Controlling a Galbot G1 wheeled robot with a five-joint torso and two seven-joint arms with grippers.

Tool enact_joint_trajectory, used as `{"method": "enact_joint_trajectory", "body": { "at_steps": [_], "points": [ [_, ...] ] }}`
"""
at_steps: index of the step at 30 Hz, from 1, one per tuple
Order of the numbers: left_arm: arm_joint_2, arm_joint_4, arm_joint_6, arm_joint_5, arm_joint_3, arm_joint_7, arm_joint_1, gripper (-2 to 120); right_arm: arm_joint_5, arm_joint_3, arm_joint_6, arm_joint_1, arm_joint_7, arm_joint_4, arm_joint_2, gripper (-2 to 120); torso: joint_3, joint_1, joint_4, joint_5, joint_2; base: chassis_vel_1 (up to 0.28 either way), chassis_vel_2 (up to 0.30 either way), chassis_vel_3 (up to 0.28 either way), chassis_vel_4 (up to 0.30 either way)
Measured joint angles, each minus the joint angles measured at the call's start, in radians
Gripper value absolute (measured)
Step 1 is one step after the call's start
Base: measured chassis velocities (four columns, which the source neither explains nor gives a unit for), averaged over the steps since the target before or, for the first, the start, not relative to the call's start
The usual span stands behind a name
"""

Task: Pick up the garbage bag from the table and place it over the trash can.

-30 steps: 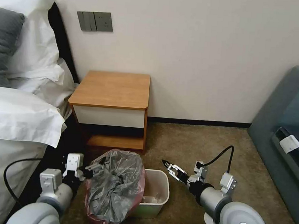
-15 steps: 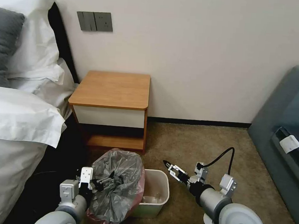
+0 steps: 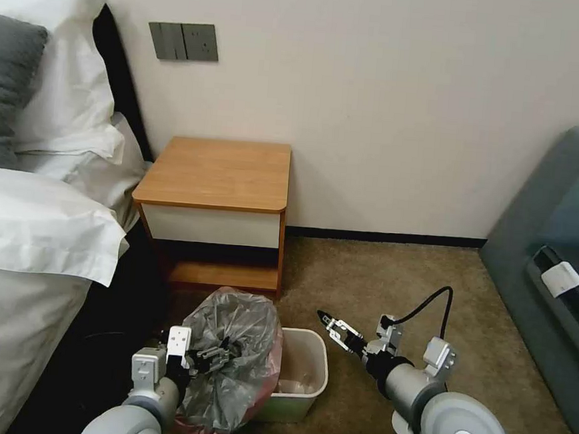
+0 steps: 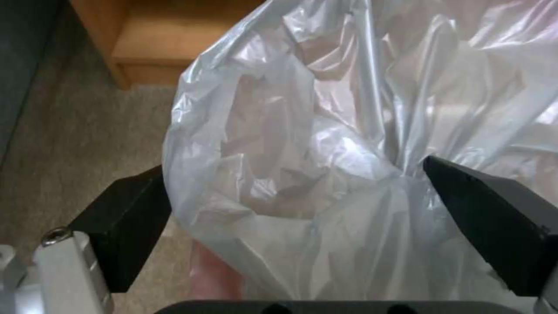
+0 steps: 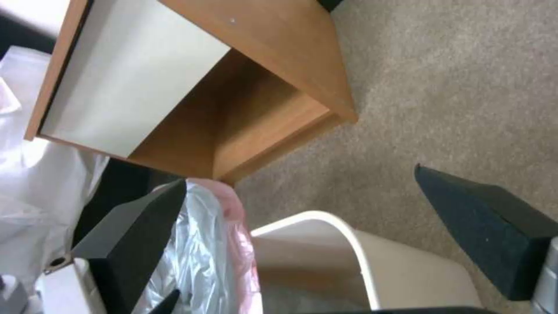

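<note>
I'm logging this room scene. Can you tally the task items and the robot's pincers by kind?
Bag: 1
Bin: 1
Nightstand: 1
Pincers: 2, left pincer and right pincer
Total: 5

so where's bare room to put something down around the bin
Free: the nightstand top, and the carpet between nightstand, right hand and the grey sofa. Crowded: the trash can, its left side draped by the garbage bag with the left hand in it.

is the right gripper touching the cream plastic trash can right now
Apart. In the right wrist view the right gripper has its black fingers spread open above the cream-beige plastic trash can, with carpet between them.
</note>
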Motion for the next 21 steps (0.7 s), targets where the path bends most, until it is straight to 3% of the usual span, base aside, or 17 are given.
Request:
{"method": "enact_joint_trajectory", "body": {
  "at_steps": [21],
  "points": [
    [-0.014,0.051,0.025,-0.008,0.064,-0.026,-0.049,96,0.0,0.011,0.009,0.008,0.005,-0.028,-0.004,100,0.0,0.0,0.0,0.0001,0.0,0.0,0.0,0.0,0.0]
  ]
}}
